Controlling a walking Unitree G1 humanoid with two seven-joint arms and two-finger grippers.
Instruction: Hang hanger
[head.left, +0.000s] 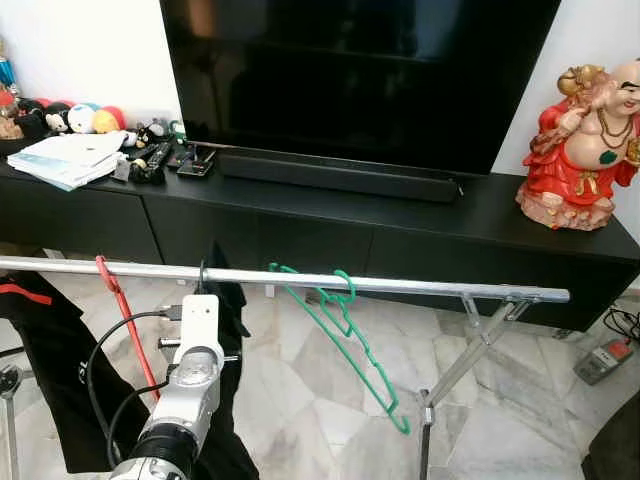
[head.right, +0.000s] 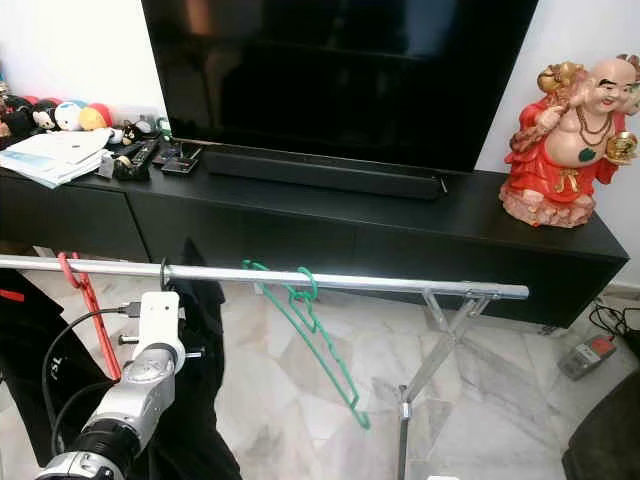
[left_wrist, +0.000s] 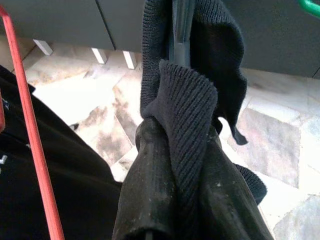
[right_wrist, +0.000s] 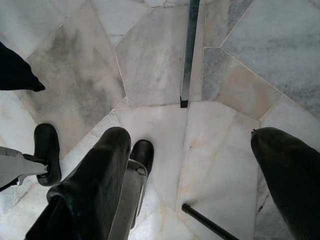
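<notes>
My left tool (left_wrist: 172, 200) is pinched tight on dark knit garment (left_wrist: 192, 100), up at the silver rail (head.left: 420, 286); its black hanger hook (head.left: 202, 272) looks to be over the rail, hard to be sure. Red hanger (head.left: 125, 320) and green hanger (head.left: 345, 335) hang on either side. My right tool (right_wrist: 200, 185) hangs spread wide and holding nothing over the marble floor (right_wrist: 155, 70).

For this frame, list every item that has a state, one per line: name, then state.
Left gripper: shut on dark knit garment.
Right gripper: open, hanging over the floor.
Green hanger: hooked on rail, empty, tilted.
Red hanger: hooked on rail.
Television: off.
</notes>
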